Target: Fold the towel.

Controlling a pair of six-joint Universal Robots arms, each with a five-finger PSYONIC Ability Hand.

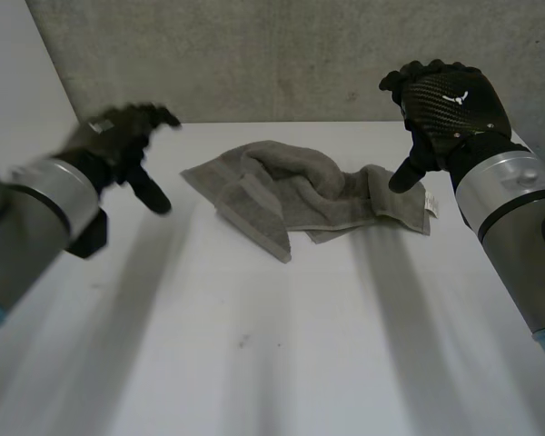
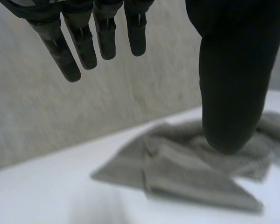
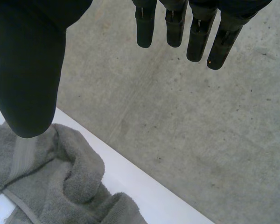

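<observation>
A grey terry towel (image 1: 291,195) lies crumpled at the far middle of the white desk (image 1: 254,354), close to the rough, speckled concrete wall (image 1: 282,54) behind it. Its pile is looped and nubbly. Flat woven bands run along the hems, and a small white label (image 1: 430,203) sticks out at the end nearest the right arm. The cloth is bunched into soft ridges and rolls. One pointed corner reaches toward the near side of the desk, and a flatter flap spreads toward the left arm.

The left hand (image 1: 118,141) hangs in the air above the desk, well apart from the towel. In its wrist view the fingers (image 2: 84,42) are straight and spread from the thick, rounded thumb (image 2: 231,84), holding nothing, with the towel (image 2: 186,172) lying on the desk beyond them.

The right hand (image 1: 445,104), its back a glossy woven carbon shell, is raised over the towel's label end without touching it. Its wrist view shows straight fingers (image 3: 196,32) set wide from the thumb (image 3: 30,70), empty, above the towel's rolled folds (image 3: 60,182).
</observation>
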